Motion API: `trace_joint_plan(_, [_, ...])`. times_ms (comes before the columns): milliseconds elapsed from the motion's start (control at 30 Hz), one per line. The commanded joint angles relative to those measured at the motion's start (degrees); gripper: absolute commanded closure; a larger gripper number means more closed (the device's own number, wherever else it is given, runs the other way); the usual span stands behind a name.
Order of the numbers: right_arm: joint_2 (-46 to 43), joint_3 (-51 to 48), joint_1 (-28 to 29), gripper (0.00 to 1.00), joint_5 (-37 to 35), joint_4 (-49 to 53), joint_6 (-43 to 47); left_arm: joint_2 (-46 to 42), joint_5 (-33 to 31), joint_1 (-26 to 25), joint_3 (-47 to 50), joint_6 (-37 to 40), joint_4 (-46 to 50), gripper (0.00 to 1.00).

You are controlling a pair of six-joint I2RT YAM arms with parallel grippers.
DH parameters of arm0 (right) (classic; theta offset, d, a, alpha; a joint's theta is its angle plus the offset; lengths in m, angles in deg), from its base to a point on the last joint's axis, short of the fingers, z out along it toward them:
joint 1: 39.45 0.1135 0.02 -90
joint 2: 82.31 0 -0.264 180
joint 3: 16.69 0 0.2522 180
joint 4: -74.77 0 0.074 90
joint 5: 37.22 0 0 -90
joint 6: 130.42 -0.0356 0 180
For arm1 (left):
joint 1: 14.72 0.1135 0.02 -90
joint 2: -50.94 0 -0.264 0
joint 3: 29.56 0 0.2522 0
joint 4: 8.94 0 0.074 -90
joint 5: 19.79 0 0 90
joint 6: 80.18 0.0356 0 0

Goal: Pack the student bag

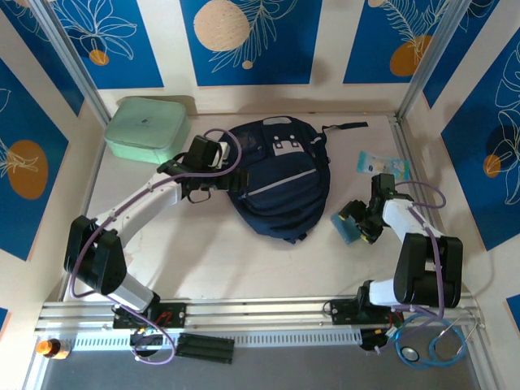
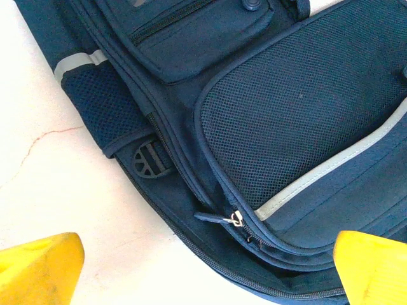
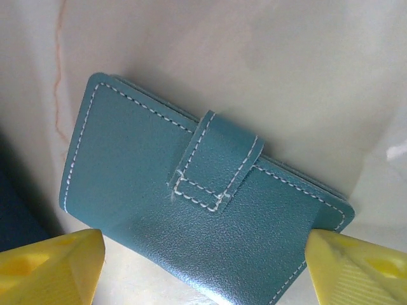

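Student bag (image 1: pixel 280 183): interior hidden.
Mint case (image 1: pixel 146 128): closed, contents hidden.
Left gripper (image 2: pixel 206 267): spread.
Right gripper (image 3: pixel 203 267): spread astride teal wallet (image 3: pixel 191 190).

Top view bright, even, sharp edge to edge; soft, short shadows under arms on pale desk (image 1: pixel 211 260). Student bag (image 1: pixel 280 183) dark, folds partly lost in navy.

Left wrist view: desk washed near white, bag mesh and zipper crisp; left tool (image 2: pixel 206 273) fingertips (image 2: pixel 38 270) soft, out of focus.

Right wrist view: sheen on teal wallet (image 3: pixel 191 210), stitching sharp, soft shadow along its upper edge, mild glare on desk; right tool (image 3: pixel 206 267) fingertips (image 3: pixel 54 264) blurred.
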Motion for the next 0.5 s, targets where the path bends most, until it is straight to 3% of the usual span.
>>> trace_joint_plan(0, [0.9, 0.6, 0.8, 0.17, 4.0, 0.3, 1.7, 0.9, 1.7, 0.6, 0.4, -0.4, -0.9, 0.0])
trace_joint_plan(267, [0.1, 1.4, 5.7, 0.22, 8.1, 0.7, 1.2, 0.9, 1.5, 0.6, 0.5, -0.3, -0.8, 0.0])
trace_joint_plan(467, [-1.6, 7.2, 15.6, 0.29, -12.2, 9.9, 5.5, 0.6, 0.4, 0.6, 0.7, 0.2, -0.2, 0.0])
